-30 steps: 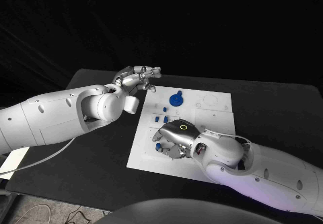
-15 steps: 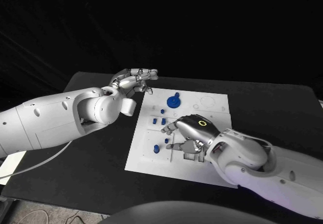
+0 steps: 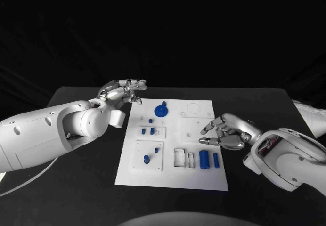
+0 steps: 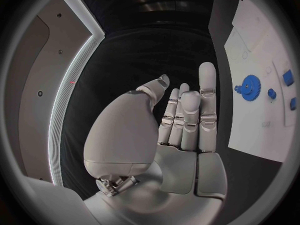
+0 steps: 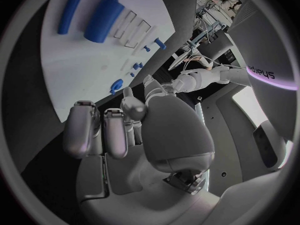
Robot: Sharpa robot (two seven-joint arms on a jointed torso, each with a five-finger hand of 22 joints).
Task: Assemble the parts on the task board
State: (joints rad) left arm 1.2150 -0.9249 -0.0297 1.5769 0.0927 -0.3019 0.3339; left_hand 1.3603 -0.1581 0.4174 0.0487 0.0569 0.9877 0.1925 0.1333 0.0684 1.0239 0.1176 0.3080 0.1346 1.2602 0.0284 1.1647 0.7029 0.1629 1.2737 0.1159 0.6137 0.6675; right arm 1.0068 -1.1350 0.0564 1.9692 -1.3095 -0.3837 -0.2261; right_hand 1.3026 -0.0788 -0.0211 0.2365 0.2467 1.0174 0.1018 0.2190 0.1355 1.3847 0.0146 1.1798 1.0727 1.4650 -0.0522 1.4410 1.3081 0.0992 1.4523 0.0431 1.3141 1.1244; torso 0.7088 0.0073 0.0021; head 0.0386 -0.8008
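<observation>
1. Since the earlier pictures our right hand (image 3: 224, 132) has come off the middle of the white board (image 3: 170, 176) and now hangs over its right edge. The whole head view has shifted too, so we count none of that as a move of the parts.
2. That right hand holds nothing; its fingers are curled partway in, a loose half-closed shape and not a full spread.
3. The two blue cylinders (image 3: 204, 159) lie just beside this hand, towards our body from its fingertips, next to the open slots (image 3: 179, 157). Their long axes run side by side along the board's length, towards and away from us.
4. Our left hand (image 3: 122, 92) hovers off the board's far left corner, fingers straight and close together, empty. The blue gear (image 3: 161, 110) sits nearest to it, on the board just past those fingers.
5. We judge the right hand the nearer one for the cylinders, and the left for the gear.
6. Small blue pegs (image 3: 147, 159) stand towards the board's left side, between both hands.
</observation>
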